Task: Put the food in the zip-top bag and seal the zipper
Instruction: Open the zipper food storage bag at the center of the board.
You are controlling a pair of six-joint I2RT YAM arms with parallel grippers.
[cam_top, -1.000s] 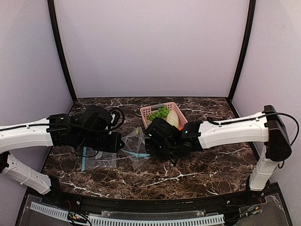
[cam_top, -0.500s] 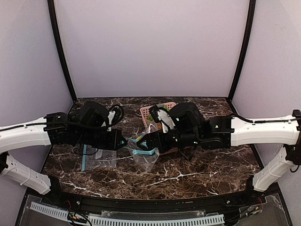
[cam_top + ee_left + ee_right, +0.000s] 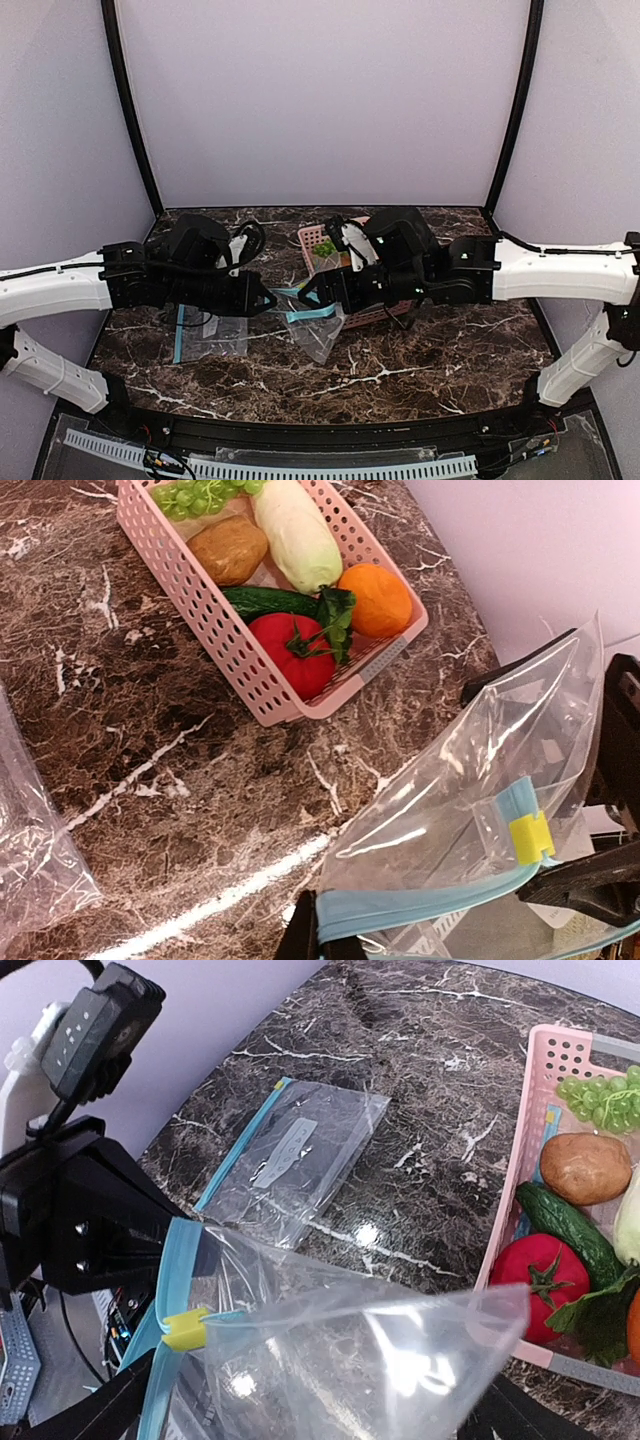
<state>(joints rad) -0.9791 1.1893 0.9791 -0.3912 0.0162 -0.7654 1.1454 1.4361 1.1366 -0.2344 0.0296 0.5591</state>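
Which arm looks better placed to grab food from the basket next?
Right, probably: the right gripper is open near the basket; the left gripper is shut on the zipper of the bag.

A robotics lab booth is showing: pale lilac wall panels (image 3: 320, 100) and black frame posts (image 3: 129, 100) are enclosing a dark marble-patterned tabletop (image 3: 450, 360). A white slotted cable duct (image 3: 270, 467) is lining its near edge.
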